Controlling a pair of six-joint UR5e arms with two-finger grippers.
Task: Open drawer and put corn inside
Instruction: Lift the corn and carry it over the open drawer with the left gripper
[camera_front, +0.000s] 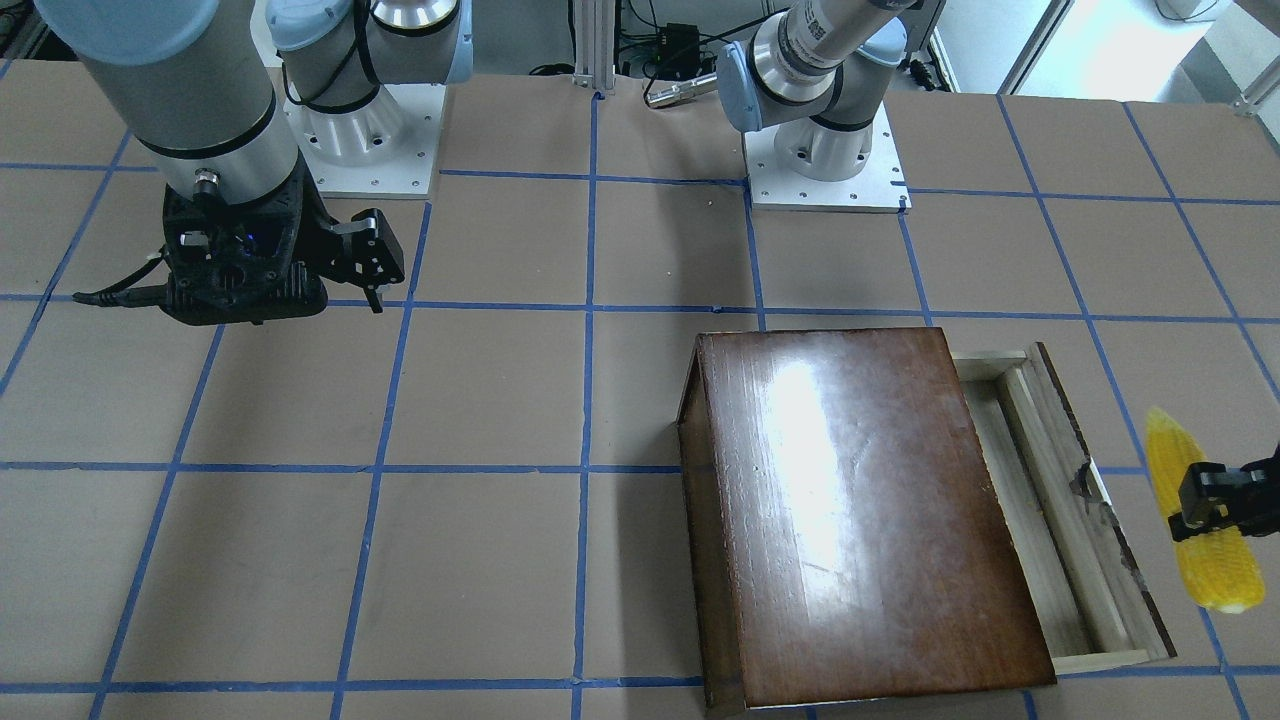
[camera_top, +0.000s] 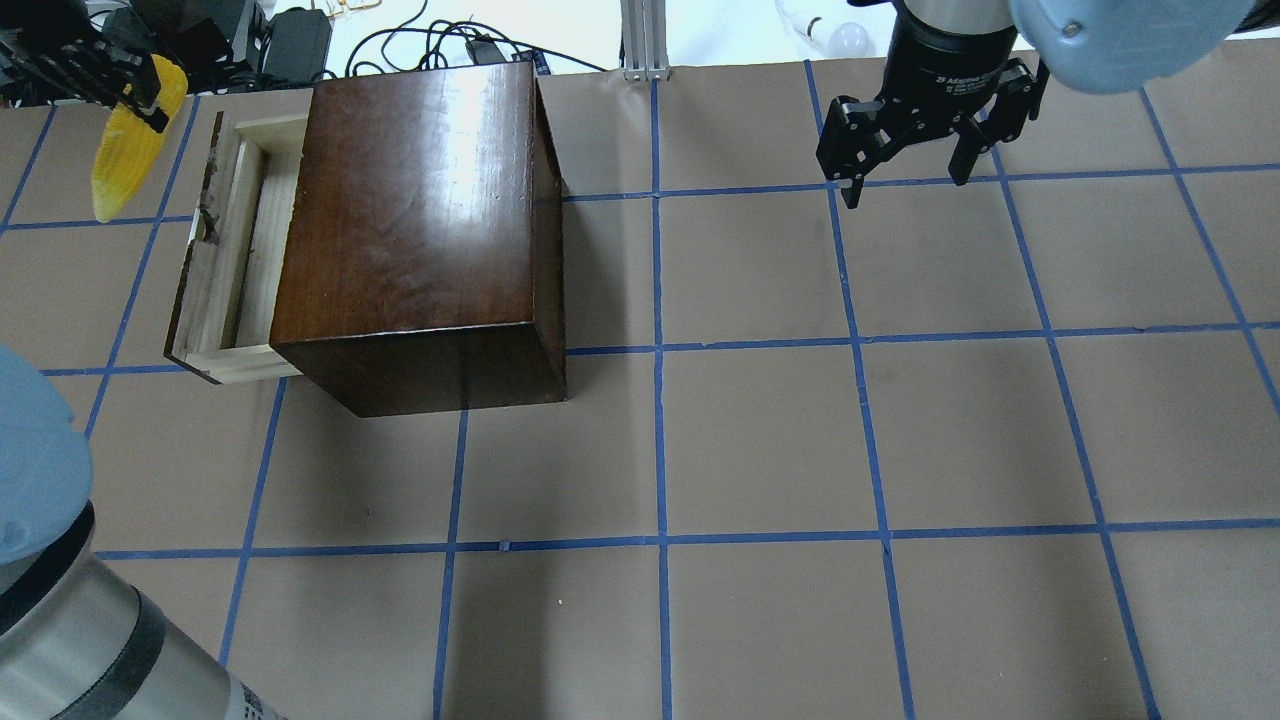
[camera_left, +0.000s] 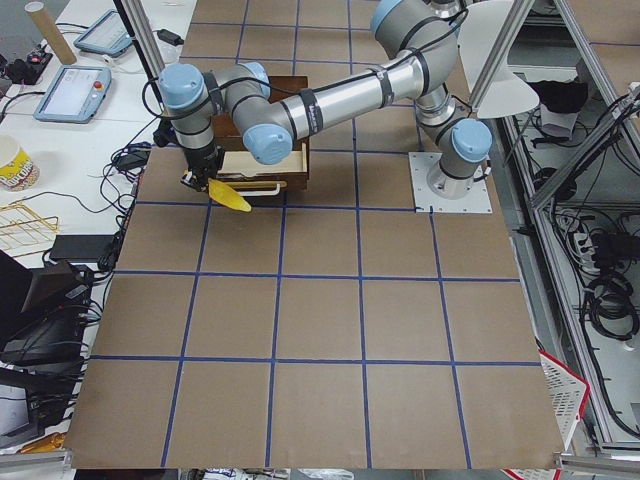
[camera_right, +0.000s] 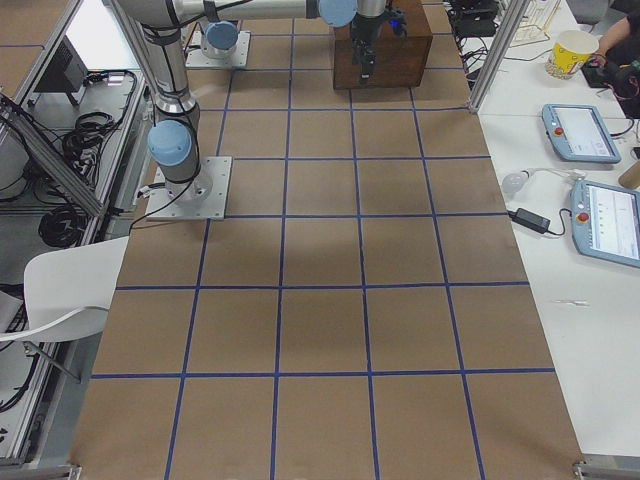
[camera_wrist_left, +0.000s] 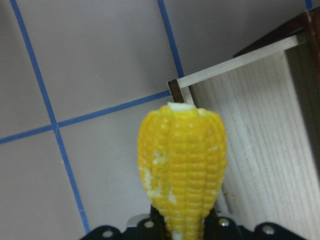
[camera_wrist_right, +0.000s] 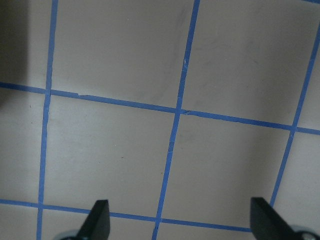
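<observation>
The dark-brown cabinet (camera_front: 860, 520) (camera_top: 420, 220) stands on the table with its drawer (camera_front: 1030, 500) (camera_top: 245, 250) pulled out; the pale wood tray looks empty. My left gripper (camera_front: 1215, 500) (camera_top: 110, 85) is shut on the yellow corn (camera_front: 1172, 455) (camera_top: 125, 160) and holds it above the table, just outside the drawer's dark front panel. In the left wrist view the corn (camera_wrist_left: 182, 170) points at the drawer's corner (camera_wrist_left: 250, 140). My right gripper (camera_top: 905, 175) (camera_front: 335, 275) (camera_wrist_right: 182, 225) is open and empty, far from the cabinet.
The table is brown paper with a blue tape grid (camera_top: 660, 345). The arm bases (camera_front: 825, 150) stand at the robot's edge. Cables and gear (camera_top: 300, 40) lie beyond the table edge behind the cabinet.
</observation>
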